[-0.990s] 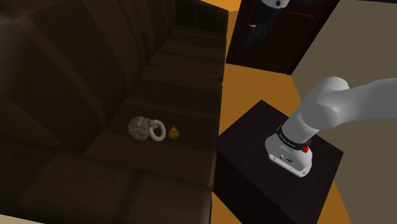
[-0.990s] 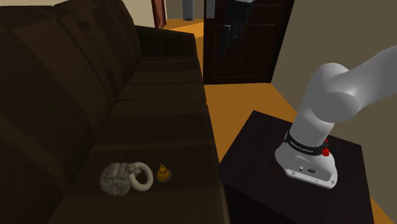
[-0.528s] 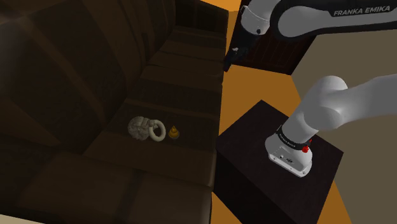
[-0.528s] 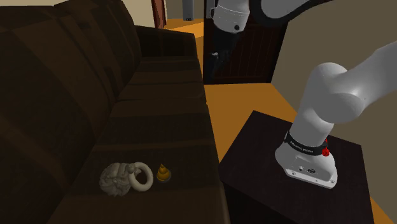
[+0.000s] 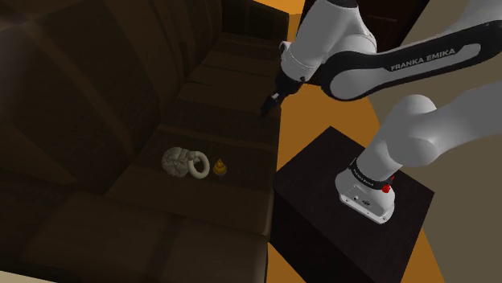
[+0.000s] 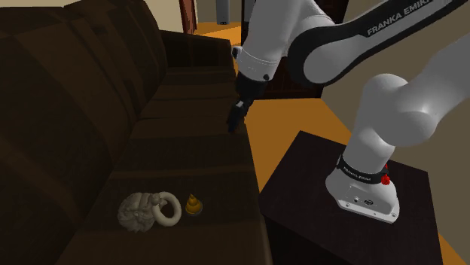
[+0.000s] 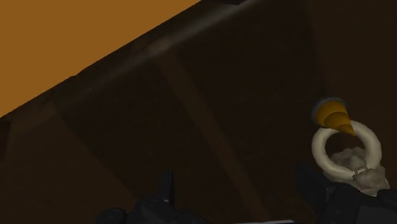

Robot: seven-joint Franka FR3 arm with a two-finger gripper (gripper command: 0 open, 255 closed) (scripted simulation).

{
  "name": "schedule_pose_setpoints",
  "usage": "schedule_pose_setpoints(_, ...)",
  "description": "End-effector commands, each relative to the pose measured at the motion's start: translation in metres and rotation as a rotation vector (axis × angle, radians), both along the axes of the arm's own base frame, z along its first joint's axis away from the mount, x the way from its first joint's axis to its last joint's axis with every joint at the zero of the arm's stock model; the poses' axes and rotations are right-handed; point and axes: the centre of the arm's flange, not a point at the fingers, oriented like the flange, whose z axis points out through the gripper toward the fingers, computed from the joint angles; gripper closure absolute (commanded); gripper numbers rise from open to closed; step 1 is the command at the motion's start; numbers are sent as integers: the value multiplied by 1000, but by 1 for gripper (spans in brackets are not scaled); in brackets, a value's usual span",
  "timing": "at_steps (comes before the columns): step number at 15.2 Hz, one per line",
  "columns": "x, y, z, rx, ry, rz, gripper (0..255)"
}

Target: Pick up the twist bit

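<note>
The twist bit (image 5: 219,168) (image 6: 193,205) is a small golden stepped cone standing on the dark brown sofa seat (image 5: 229,120) (image 6: 188,150). It almost touches a pale ring toy (image 5: 185,163) (image 6: 148,211). My black gripper (image 5: 266,108) (image 6: 235,120) hangs over the seat's front edge, well short of the bit and above it. In the wrist view the bit (image 7: 335,119) lies ahead and off to the side of the right finger, and the gripper (image 7: 238,191) is open with nothing between its fingers.
The dark box stand (image 5: 322,185) (image 6: 309,188) sits close beside the sofa's front. Orange floor (image 5: 354,116) runs between them toward a dark door (image 6: 294,75). The sofa backrest (image 5: 88,88) rises behind the bit.
The arm has swung down from near the door toward the sofa. The gripper now hangs over the seat's front edge. Bit and ring toy have not moved.
</note>
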Motion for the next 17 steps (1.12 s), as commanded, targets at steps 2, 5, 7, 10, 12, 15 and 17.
schedule_pose_setpoints(2,2,27,-26,5,-26,48,0)
schedule_pose_setpoints(5,1,54,-53,9,-50,95,0)
schedule_pose_setpoints(7,0,73,-71,11,-66,126,0)
schedule_pose_setpoints(10,-3,100,-97,14,-89,173,0)
schedule_pose_setpoints(12,-5,118,-115,17,-105,204,0)
schedule_pose_setpoints(15,-9,146,-142,20,-129,251,0)
schedule_pose_setpoints(17,-12,164,-159,22,-144,282,0)
